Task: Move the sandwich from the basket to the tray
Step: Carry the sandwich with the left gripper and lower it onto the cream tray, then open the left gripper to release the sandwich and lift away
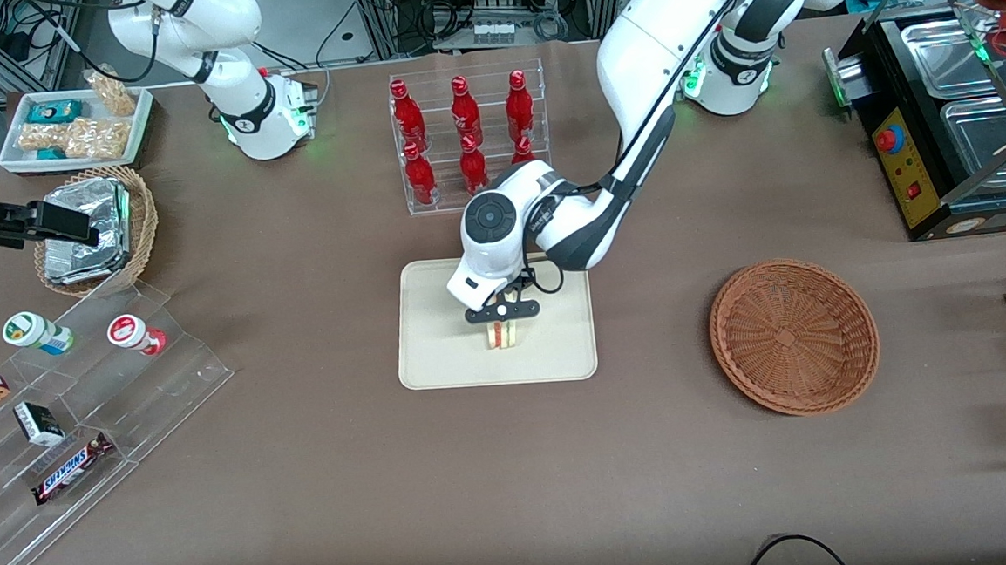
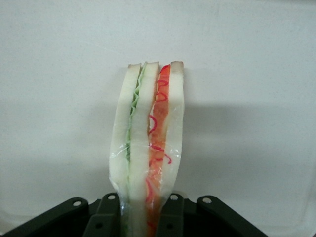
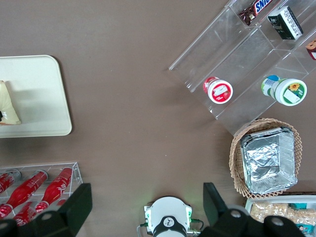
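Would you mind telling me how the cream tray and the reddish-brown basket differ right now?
The tray is flat, rectangular, smooth and cream; the basket is round, woven, reddish-brown and dished. The tray has the sandwich standing on it, being released by the claw directly above; the basket holds nothing. The tray lies near the table's middle, the basket toward the working arm's end. Both rest on the brown table.

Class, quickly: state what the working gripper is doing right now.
Gripper: opening, letting go of the sandwich on the tray; the basket holds nothing.
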Motion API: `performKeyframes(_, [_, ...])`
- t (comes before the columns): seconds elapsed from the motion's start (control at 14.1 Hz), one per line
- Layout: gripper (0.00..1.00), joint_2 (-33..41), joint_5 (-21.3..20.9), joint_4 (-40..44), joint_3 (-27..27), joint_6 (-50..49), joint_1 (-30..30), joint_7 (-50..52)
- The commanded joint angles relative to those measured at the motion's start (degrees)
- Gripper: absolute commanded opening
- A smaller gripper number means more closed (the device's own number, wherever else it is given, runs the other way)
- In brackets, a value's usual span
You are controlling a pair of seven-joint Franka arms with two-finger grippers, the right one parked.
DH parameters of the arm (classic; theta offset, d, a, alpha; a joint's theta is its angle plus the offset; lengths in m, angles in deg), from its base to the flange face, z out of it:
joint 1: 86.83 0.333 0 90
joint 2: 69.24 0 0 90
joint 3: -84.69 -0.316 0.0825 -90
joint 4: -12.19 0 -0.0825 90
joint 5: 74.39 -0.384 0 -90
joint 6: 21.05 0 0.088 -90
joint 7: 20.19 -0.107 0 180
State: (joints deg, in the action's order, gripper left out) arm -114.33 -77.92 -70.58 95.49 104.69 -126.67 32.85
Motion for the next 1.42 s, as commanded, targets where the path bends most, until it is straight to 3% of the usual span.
performKeyframes(0.0, [0.69, -0.7, -1.0, 1.9, -0.9, -1.5, -1.0, 1.3])
performKeyframes(0.07, [0.95, -0.6, -1.0, 1.9, -0.9, -1.5, -1.0, 1.3])
performKeyframes(0.35, [1.00, 0.5, -1.0, 2.7, -1.0, -1.8, -0.5, 1.4])
performKeyframes(0.57, [1.00, 5.9, 0.0, 2.4, -5.2, -11.3, -0.2, 0.7])
performKeyframes(0.92, [1.00, 17.6, 3.5, 0.1, -5.2, -23.0, 9.4, -7.0])
performKeyframes(1.35, [1.00, 30.2, 3.5, 0.1, -5.3, -43.5, 23.3, -23.2])
